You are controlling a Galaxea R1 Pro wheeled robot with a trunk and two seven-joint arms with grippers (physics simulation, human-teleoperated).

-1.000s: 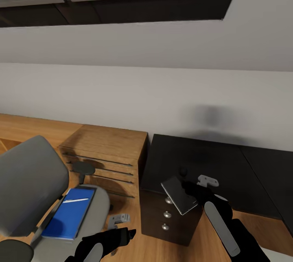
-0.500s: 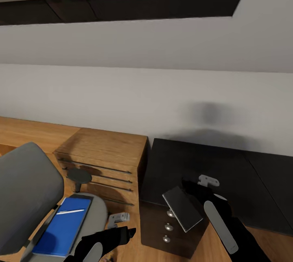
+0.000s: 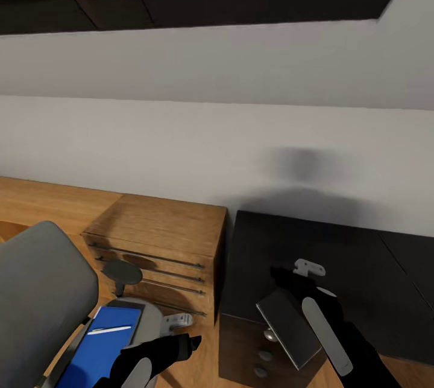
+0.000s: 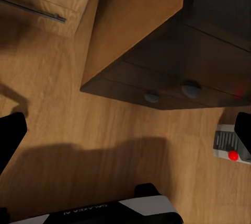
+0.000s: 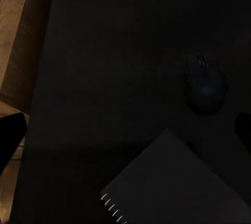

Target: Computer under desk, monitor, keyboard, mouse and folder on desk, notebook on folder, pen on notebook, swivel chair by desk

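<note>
The right pincer is open and empty above the grey notebook on the black table, lower right of frame; the mouse lies there. The blue folder and pen remain on the swivel chair, lower left, so stacking is pending. The left pincer: open and empty

1. We find no readable text, label, brand or number in any view.
2. Left wrist view: faint lettering on the robot's black body panel, upside down and too blurred for us to read.
</note>
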